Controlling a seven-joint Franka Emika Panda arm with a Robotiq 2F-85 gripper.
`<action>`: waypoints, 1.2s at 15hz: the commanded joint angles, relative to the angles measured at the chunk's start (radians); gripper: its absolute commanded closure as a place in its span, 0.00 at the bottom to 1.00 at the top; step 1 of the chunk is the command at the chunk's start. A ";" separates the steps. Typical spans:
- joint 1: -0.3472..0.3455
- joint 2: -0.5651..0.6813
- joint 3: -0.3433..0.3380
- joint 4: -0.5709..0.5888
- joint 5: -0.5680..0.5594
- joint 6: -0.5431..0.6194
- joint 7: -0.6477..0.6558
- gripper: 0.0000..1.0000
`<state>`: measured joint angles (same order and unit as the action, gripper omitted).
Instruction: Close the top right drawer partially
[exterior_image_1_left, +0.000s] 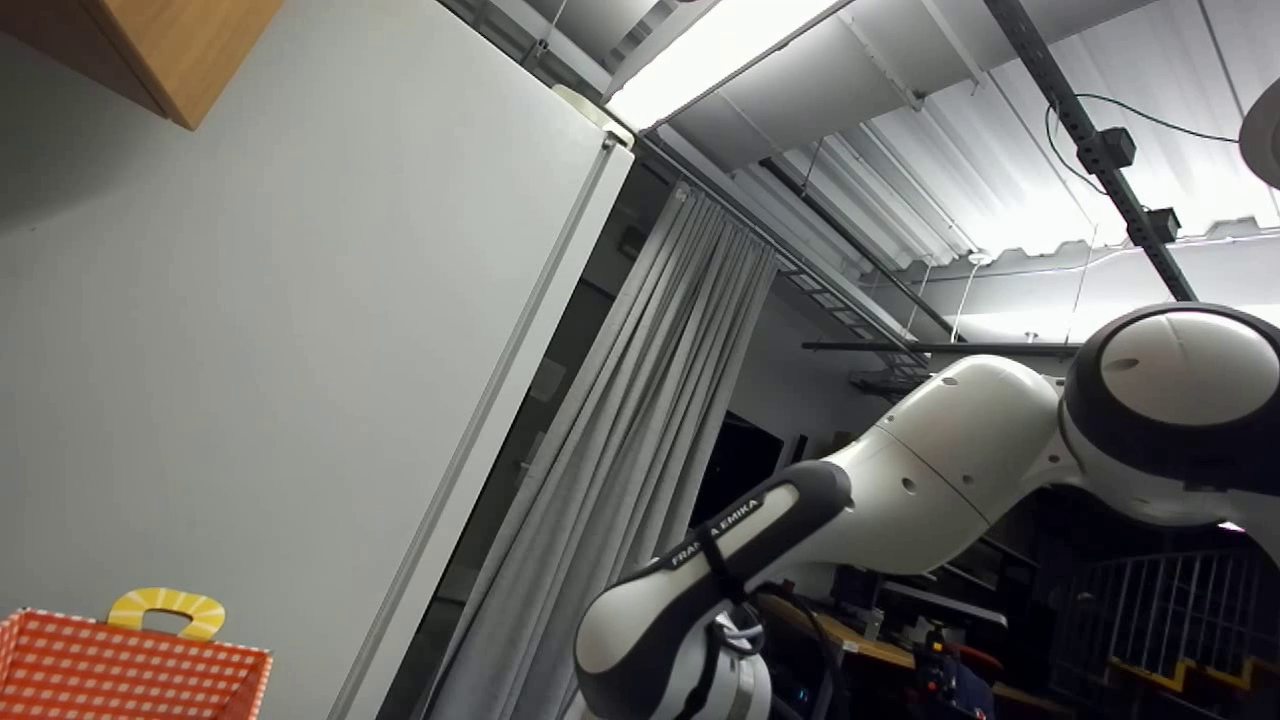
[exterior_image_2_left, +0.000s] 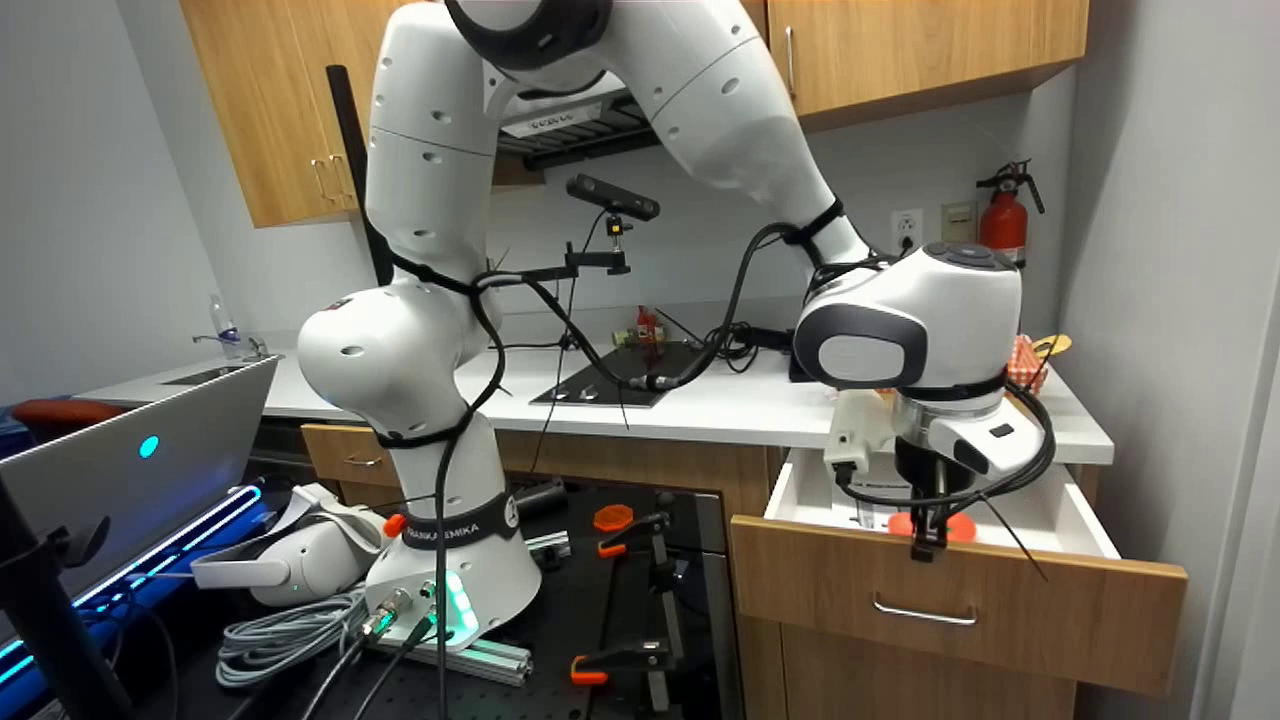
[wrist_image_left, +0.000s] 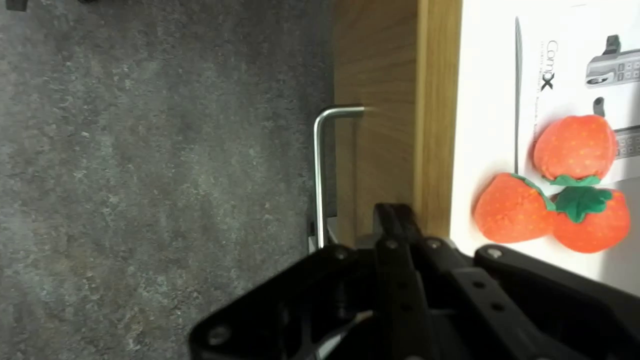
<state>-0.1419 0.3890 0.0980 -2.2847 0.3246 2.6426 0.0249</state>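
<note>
Your pincer (wrist_image_left: 397, 217) is closed up, its fingers (wrist_image_left: 385, 218) together, at the outer face of the pulled-out drawer (exterior_image_2_left: 1060, 632); you cannot tell whether they touch it. Near and below them on that face sits the metal handle (wrist_image_left: 318, 175). Across the drawer front from your pincer, three toy strawberries (wrist_image_left: 575, 147) lie together inside. Farther back, higher than the pincer, runs the white counter (exterior_image_2_left: 730, 405).

We lose one end of drawer handle (wrist_image_left: 318, 170) behind gripper (wrist_image_left: 395, 220); CompX sheet (wrist_image_left: 572, 97), partly too blurred to read, and gingham basket (exterior_image_1_left: 130, 665) run past view edges.
</note>
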 joint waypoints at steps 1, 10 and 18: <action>0.013 0.031 0.080 0.038 0.115 0.034 -0.053 1.00; -0.051 -0.048 0.153 0.087 0.313 -0.029 -0.249 1.00; -0.051 -0.201 0.079 0.072 0.494 -0.162 -0.456 1.00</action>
<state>-0.1965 0.2623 0.2092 -2.1929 0.7539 2.5572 -0.3491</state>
